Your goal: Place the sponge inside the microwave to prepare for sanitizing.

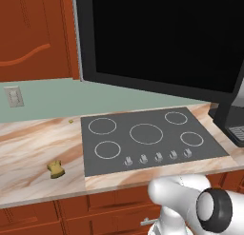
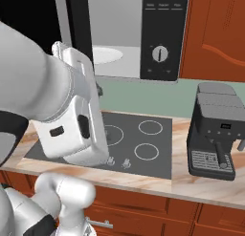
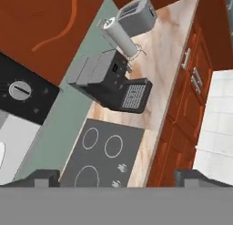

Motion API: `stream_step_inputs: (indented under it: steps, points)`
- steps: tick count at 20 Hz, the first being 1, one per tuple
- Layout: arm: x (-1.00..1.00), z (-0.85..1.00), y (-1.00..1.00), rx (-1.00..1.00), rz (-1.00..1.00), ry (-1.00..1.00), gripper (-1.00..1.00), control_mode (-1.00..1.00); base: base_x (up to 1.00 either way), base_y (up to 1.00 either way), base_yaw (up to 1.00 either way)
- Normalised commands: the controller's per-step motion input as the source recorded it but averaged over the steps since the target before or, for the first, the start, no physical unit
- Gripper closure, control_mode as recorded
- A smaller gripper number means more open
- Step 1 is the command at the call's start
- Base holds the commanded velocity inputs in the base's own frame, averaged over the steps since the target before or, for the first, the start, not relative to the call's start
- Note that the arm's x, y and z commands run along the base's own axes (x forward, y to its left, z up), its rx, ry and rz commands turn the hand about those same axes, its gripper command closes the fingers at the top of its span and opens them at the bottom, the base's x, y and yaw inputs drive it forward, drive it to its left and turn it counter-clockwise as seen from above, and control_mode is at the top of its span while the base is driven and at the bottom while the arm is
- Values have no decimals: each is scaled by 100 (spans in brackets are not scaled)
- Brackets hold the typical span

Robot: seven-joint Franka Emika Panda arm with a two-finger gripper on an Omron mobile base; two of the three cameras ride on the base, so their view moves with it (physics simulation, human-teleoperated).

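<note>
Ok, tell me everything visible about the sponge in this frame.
The small mustard-yellow lumpy sponge lies on the marbled tan countertop, left of the dark grey cooktop and near the counter's front edge. Its outline is irregular, with darker edges and a narrower upper part; it looks soft and matte. It rests flat on the counter alone, apart from the cooktop, with nothing else touching it. It is not yet in the microwave above, whose black-framed door stands open.
</note>
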Motion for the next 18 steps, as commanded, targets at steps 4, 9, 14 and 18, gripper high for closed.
stream_step_inputs:
  steps: [4,9,14,18]
  points:
    - [29,0,-67,53,35,-17,-100,-100,0,0,0]
    - [33,-3,-56,42,33,-25,-100,-100,0,0,0]
    - [63,-16,-29,25,33,-14,-100,-100,0,0,0]
    - [59,-18,-6,16,33,-15,-100,-100,0,0,0]
